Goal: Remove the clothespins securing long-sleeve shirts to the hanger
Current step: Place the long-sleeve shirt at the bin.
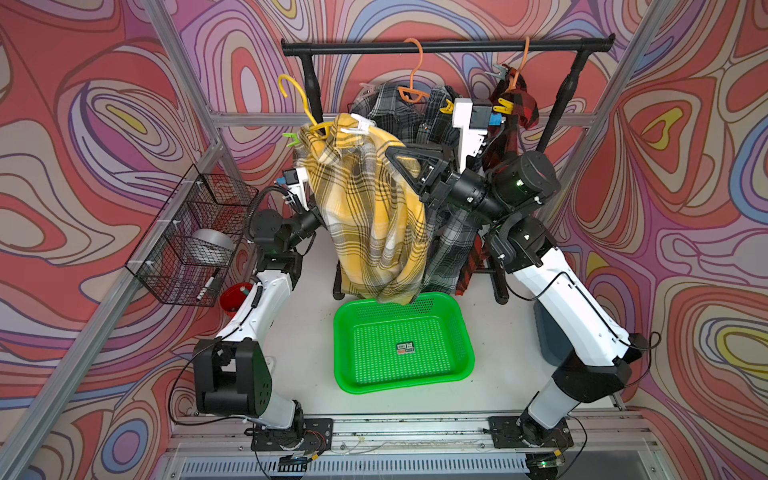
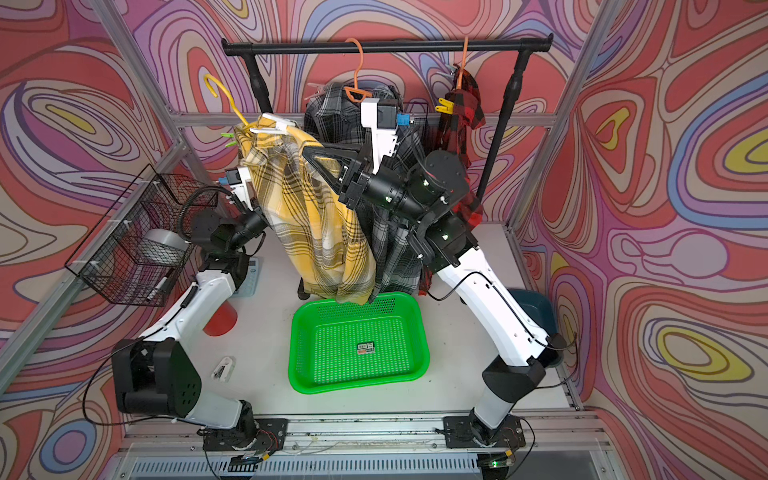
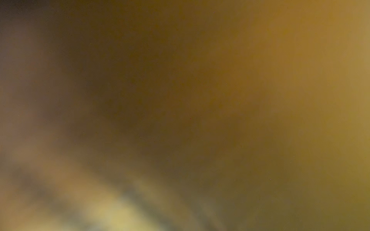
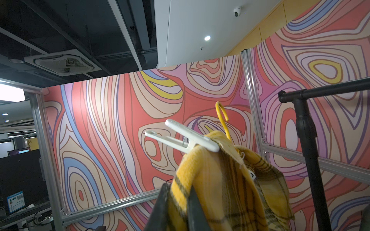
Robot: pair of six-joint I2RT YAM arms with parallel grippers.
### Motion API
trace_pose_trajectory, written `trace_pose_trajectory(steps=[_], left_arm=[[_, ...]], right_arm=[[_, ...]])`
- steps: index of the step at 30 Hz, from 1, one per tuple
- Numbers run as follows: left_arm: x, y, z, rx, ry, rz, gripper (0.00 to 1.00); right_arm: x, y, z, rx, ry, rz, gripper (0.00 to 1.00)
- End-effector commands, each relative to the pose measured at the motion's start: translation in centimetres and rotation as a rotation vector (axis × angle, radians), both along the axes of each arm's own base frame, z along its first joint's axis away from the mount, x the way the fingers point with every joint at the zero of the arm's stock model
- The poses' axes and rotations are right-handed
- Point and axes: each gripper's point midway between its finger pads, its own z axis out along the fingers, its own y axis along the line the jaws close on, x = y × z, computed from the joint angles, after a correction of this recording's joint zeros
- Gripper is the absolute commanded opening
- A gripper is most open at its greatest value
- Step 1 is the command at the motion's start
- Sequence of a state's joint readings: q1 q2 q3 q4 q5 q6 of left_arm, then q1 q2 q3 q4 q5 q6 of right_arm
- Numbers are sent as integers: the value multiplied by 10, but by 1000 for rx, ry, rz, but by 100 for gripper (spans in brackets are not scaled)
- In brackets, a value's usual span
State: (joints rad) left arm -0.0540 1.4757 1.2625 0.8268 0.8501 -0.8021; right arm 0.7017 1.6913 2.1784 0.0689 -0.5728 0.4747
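Pinching a fold of the yellow shirt (image 1: 370,216), the right gripper (image 4: 179,188) has its fingers drawn narrow on the cloth, just below a white clothespin (image 4: 192,140) clipped to the shirt's top edge beside the yellow hanger (image 1: 299,95). The hanger's hook is off the rail (image 1: 444,45). A green clothespin (image 1: 291,139) juts from the shirt's far edge. The left gripper is hidden behind the shirt, fingers closed; what they hold cannot be told. The grey shirt (image 1: 390,104) and red shirt (image 1: 515,99) hang on the rail.
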Motion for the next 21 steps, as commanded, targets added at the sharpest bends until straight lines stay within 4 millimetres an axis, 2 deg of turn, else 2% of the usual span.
trace_pose_trajectory(steps=[1,6,9,13,15,16,21], left_arm=[[-43,-12,51,-8,-118,-63,0],[-71,-33,84,42,-146,-60,0],[-91,-46,97,85,-173,-55,0],[-111,-46,113,64,-200,-42,0],[-120,-44,121,53,-200,-27,0],[-125,-44,124,52,-209,-28,0],[-148,-46,142,37,-244,-15,0]], right_arm=[[-19,-13,34,92,-107,6,0],[-21,-15,49,108,-145,-1,0],[-15,-9,47,110,-148,1,0],[-19,-10,47,110,-152,12,0],[-13,-5,37,91,-135,14,0],[-26,-16,46,107,-153,13,0],[-29,-24,36,106,-136,-16,0]])
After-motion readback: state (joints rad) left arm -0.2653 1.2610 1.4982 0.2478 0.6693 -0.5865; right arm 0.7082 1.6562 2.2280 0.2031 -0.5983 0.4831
